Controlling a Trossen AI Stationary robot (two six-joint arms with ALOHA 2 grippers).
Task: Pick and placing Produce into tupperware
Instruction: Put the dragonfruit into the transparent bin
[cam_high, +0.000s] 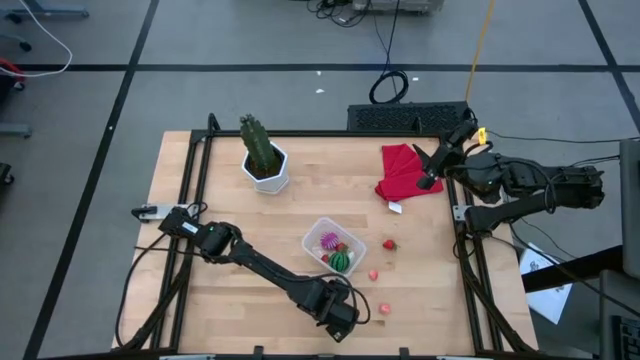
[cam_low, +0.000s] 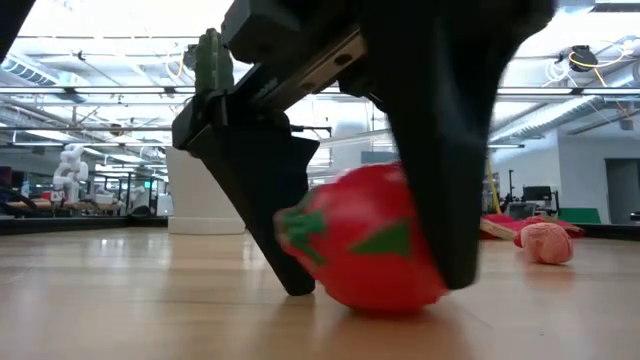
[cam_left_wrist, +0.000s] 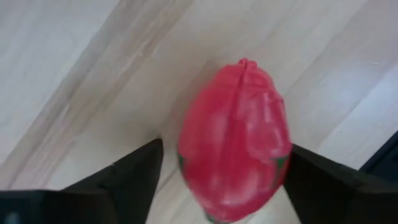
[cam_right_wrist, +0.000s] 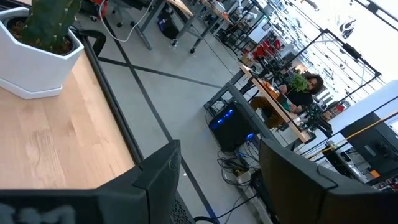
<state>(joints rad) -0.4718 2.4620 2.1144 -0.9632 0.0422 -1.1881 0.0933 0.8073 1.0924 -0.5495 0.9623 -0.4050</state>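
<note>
A red toy berry with green leaves (cam_left_wrist: 236, 143) lies on the wooden table near its front edge. My left gripper (cam_left_wrist: 224, 186) points down over it with one finger on each side, still open a little wider than the berry; in the high view the gripper (cam_high: 345, 318) hides the berry. The clear tupperware (cam_high: 312, 240) stands mid-table and holds a green striped melon (cam_high: 341, 261) and a pink-purple ridged piece (cam_high: 329, 241). Three more berries (cam_high: 388, 243) (cam_high: 373, 274) (cam_high: 384, 309) lie loose to its right. My right gripper (cam_right_wrist: 217, 180) waits open, high at the far right. My left gripper comes at the berry from above, its fingers reaching down to the table (cam_low: 300, 285). One finger (cam_left_wrist: 323, 180) lies against the berry's side (cam_left_wrist: 283, 155). The other finger (cam_left_wrist: 134, 174) stands a narrow gap away from it. The berry rests on the table.
A cactus in a white pot (cam_high: 262, 150) stands at the far left. A red cloth (cam_high: 405, 170) lies at the far right, under my right arm. A pink berry (cam_low: 545, 243) shows beyond the left gripper in the low view.
</note>
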